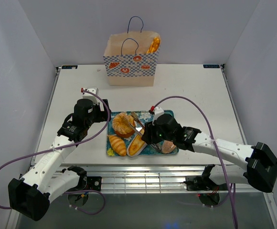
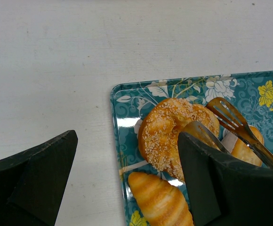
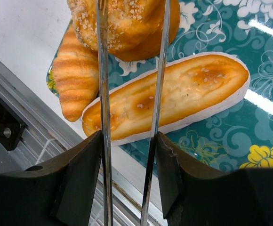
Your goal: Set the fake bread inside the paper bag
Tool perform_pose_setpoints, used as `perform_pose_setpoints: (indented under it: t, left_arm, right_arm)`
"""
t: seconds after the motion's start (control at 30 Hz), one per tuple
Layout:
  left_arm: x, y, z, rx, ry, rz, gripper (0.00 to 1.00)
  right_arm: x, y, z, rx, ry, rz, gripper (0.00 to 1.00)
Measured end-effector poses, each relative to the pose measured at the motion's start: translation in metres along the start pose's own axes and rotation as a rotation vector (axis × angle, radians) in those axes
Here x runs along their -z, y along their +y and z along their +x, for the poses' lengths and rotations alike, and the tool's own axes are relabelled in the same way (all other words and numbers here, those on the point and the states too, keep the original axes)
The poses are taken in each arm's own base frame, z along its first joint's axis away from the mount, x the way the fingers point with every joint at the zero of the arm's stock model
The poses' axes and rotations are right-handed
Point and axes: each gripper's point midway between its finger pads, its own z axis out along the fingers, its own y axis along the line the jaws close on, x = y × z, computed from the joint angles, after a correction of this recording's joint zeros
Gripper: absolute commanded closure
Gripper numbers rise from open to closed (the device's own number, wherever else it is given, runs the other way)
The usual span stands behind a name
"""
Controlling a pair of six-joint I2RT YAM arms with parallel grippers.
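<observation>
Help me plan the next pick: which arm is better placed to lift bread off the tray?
Right, most likely. The right gripper holds the metal tongs, whose blades hang over the long loaf on the teal tray. The left gripper is open and empty, at the tray's left edge.

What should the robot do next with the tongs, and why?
Probably dip the tongs a little and squeeze on the sesame bun. The right gripper is closing on the tongs, their arms are apart with the tips at that bun's edge, and the bun lies on the tray, not in the paper bag.
</observation>
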Motion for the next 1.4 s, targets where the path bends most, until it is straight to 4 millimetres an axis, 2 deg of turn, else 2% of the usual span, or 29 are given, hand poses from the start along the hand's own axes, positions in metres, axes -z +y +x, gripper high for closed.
perform_pose_setpoints:
  t: [0.1,0.2,0.3,0.37,0.4,0.5,0.8,1.03,1.2,1.27,1.4]
  left_arm:
    - [0.000,-0.001,0.000,0.000,0.002,0.003,0.02]
    - [0.000,-0.001,0.001,0.000,0.005,0.007,0.02]
    - [-0.001,-0.002,0.001,-0.001,0.006,0.011,0.02]
    - [0.000,-0.003,0.002,-0.002,0.007,0.014,0.02]
    - [0.000,-0.003,0.002,-0.001,0.008,0.016,0.02]
    - [0.000,-0.004,0.002,-0.002,0.008,0.018,0.02]
    - [0.000,-0.004,0.002,-0.002,0.009,0.021,0.02]
    - [0.001,-0.003,0.001,-0.001,0.002,0.014,0.02]
    - [0.013,0.003,-0.014,0.015,-0.063,-0.011,0.02]
    - [0.023,0.005,-0.025,0.028,-0.115,-0.020,0.02]
    - [0.037,0.011,-0.042,0.053,-0.192,-0.043,0.02]
  right_arm:
    - [-0.006,0.001,0.002,0.005,0.035,0.020,0.52]
    - [-0.007,0.003,-0.006,0.004,0.031,0.031,0.61]
    - [-0.004,0.007,-0.014,-0.001,0.018,0.032,0.66]
    - [-0.001,0.010,-0.019,-0.004,0.011,0.027,0.75]
    - [0.001,0.011,-0.022,-0.005,0.004,0.023,0.83]
    - [0.007,0.016,-0.030,-0.006,-0.010,0.014,0.92]
    - [0.024,0.030,-0.056,0.004,-0.046,-0.008,0.92]
    - [0.046,0.036,-0.074,0.008,-0.107,-0.026,0.92]
    - [0.065,0.043,-0.105,0.033,-0.185,-0.020,0.92]
    - [0.075,0.050,-0.126,0.051,-0.234,-0.020,0.92]
    - [0.094,0.068,-0.182,0.082,-0.352,-0.032,0.92]
